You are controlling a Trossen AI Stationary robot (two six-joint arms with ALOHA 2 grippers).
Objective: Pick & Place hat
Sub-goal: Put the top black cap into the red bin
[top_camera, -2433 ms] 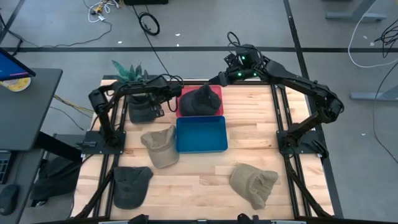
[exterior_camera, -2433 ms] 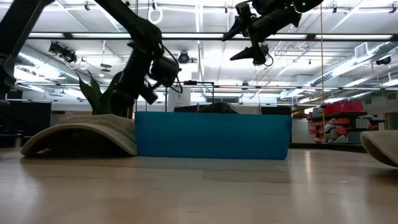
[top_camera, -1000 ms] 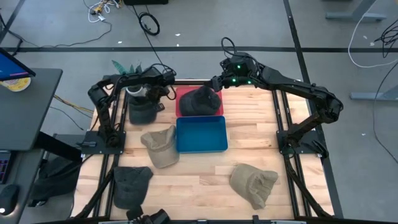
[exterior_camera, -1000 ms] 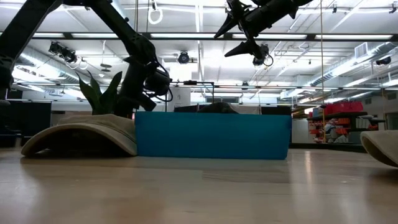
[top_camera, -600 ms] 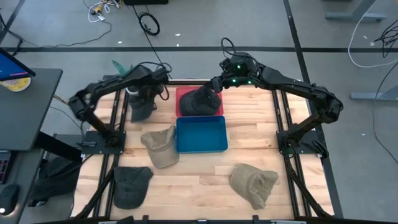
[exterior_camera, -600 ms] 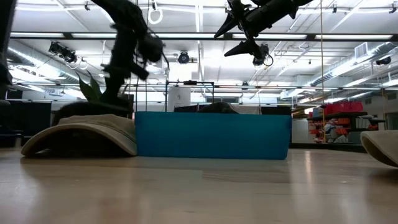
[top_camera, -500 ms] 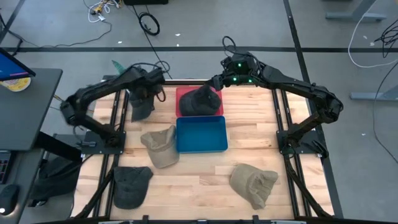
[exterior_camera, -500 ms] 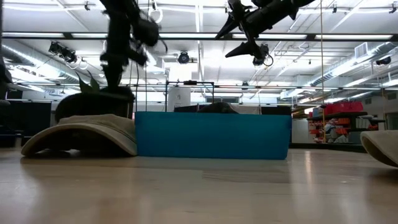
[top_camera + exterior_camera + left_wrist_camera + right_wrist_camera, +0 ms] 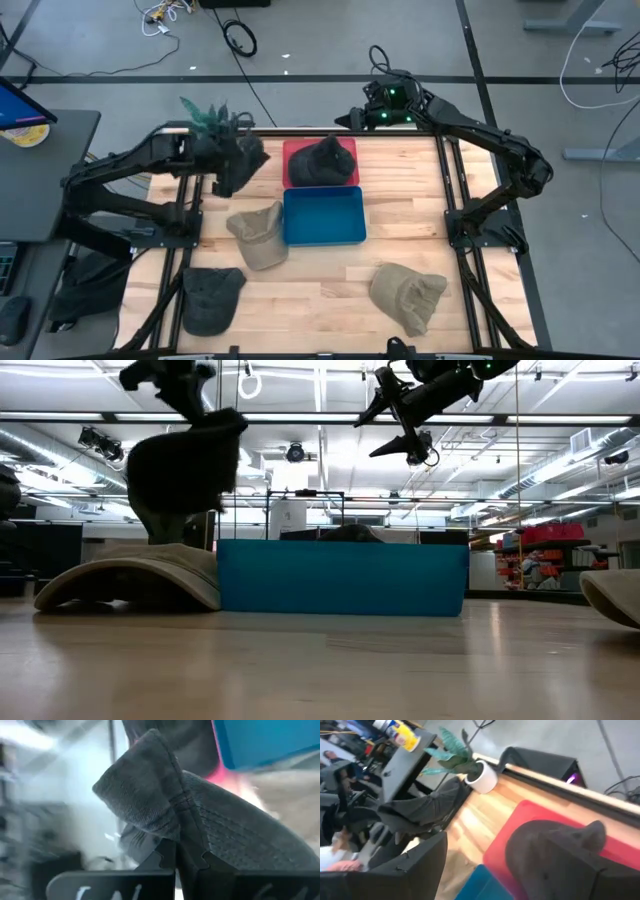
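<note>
High view: we count five hats. Our left gripper (image 9: 222, 160) is clamped on a dark grey hat (image 9: 235, 162) and holds it in the air over the table's far-left corner, just inside the left edge; in the low view this hat (image 9: 180, 470) hangs well clear of the tabletop, and in the left wrist view its fabric (image 9: 200, 820) is pinched between our closed fingers (image 9: 165, 857). A second dark hat (image 9: 326, 160) sits on the red tray (image 9: 345, 178) at the middle of the far edge. A khaki cap (image 9: 258, 235) lies just left of the blue bin (image 9: 324, 217), touching or nearly touching its left wall. Another dark cap (image 9: 210, 297) rests at the near-left corner, and a tan hat (image 9: 408, 296) lies toward the near-right corner.

We see one red tray and one blue bin, set back to back, the bin on the near side. The wooden table (image 9: 400, 200) is bare between the bin and the right edge, and across the near middle between the two near hats.

Our right gripper (image 9: 352, 120) hovers just beyond the far edge, next to the tray, fingers spread apart with nothing between them. A potted plant (image 9: 208, 117) stands at the far-left corner.
</note>
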